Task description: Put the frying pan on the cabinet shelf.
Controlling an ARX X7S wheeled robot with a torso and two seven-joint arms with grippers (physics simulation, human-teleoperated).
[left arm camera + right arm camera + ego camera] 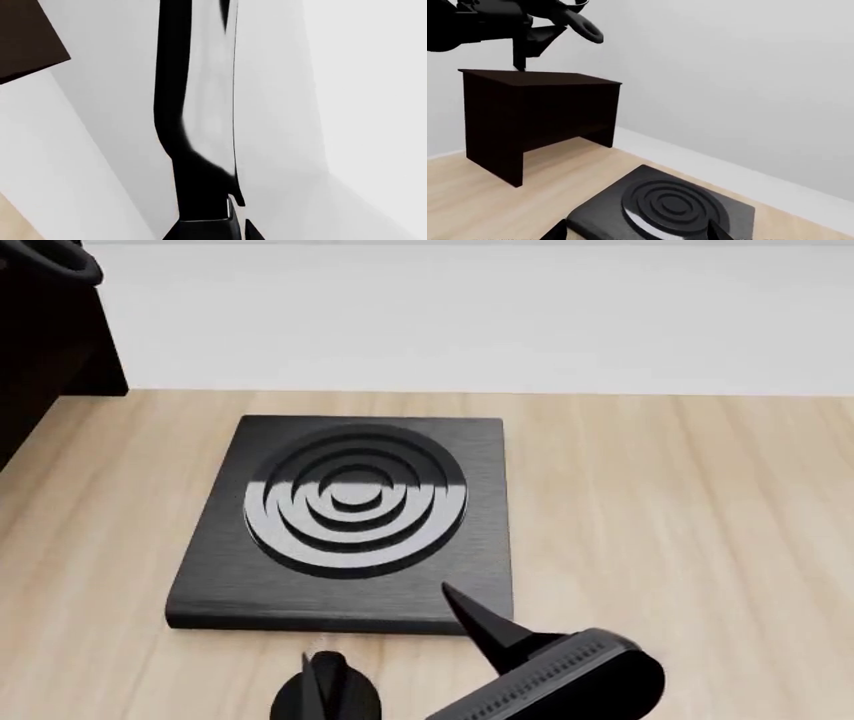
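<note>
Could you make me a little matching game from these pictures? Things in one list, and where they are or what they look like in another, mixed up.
Things:
1. frying pan
2. hob
3. cabinet
4. countertop

Descriptions:
a. square, with rings on top, lying flat
b. light wood
c. black, held up in the air
d. very dark brown, with upright side panels

Pairs: 1-c, 2-a, 3-d, 4-b

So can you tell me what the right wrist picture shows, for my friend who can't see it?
A dark wooden cabinet stands on a light wood countertop against a white wall. Above it, the left end effector holds the frying pan over the cabinet's top. Nearer the camera lies a square black hob with rings.
</note>
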